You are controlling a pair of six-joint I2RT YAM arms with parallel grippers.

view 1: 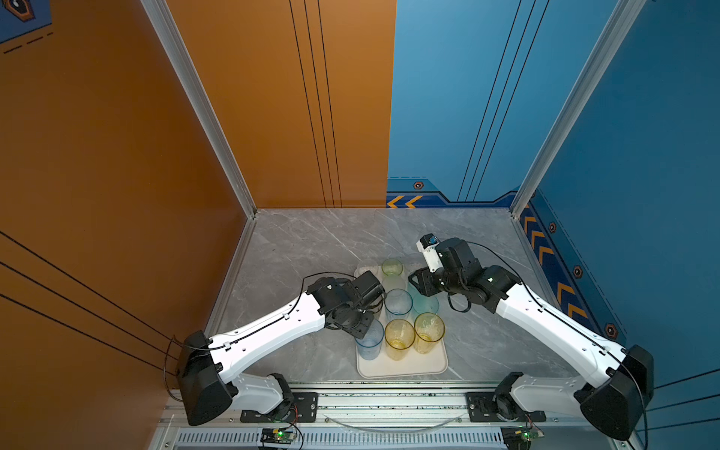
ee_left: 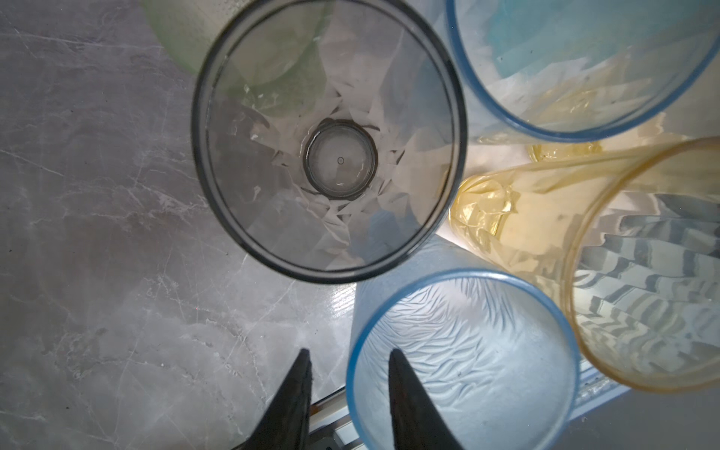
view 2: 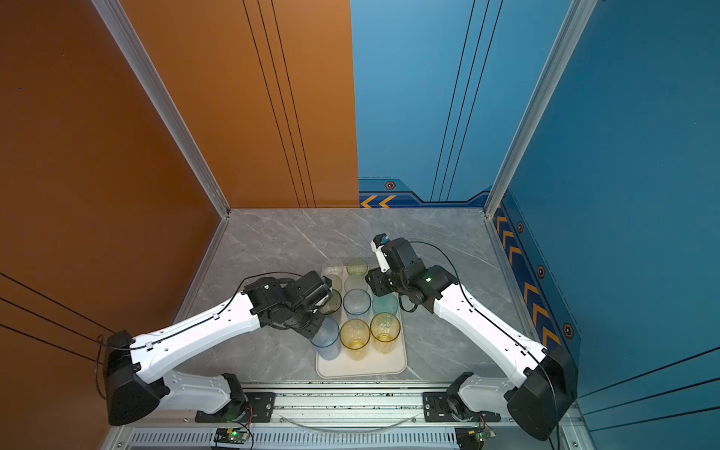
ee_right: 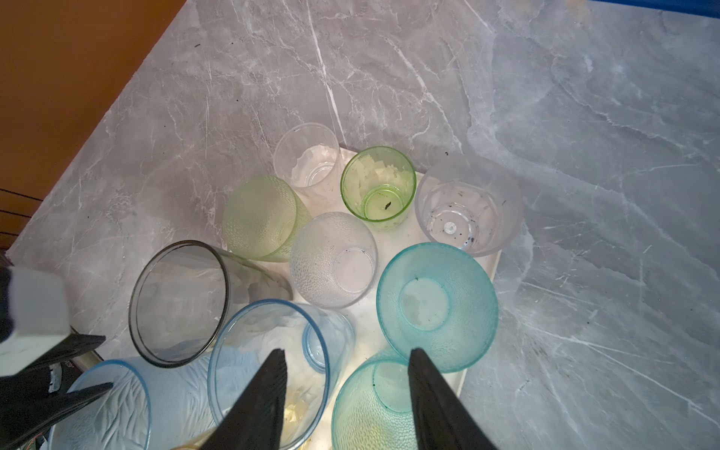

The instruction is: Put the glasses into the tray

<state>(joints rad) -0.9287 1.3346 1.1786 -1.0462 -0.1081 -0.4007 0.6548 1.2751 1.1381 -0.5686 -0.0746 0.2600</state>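
The cream tray (view 1: 405, 370) (view 2: 362, 370) lies at the table's front middle, crowded with upright glasses. A frosted light-blue glass (ee_left: 467, 362) (view 1: 369, 343) stands at its front left corner. My left gripper (ee_left: 348, 362) is open astride this glass's rim, one finger inside and one outside, neither touching it. A smoky grey glass (ee_left: 329, 136) (ee_right: 179, 304) stands just behind it. Two yellow glasses (view 1: 399, 337) fill the front row. My right gripper (ee_right: 346, 358) hangs open and empty above a clear blue glass (ee_right: 269, 370) and two teal glasses (ee_right: 436, 304).
Green (ee_right: 378, 183), pale green (ee_right: 261, 218) and several clear glasses (ee_right: 333, 259) stand at the tray's far end. Grey marble table (view 1: 311, 241) spreads around the tray, with orange and blue walls close on both sides. A metal rail (view 1: 389, 405) runs along the front edge.
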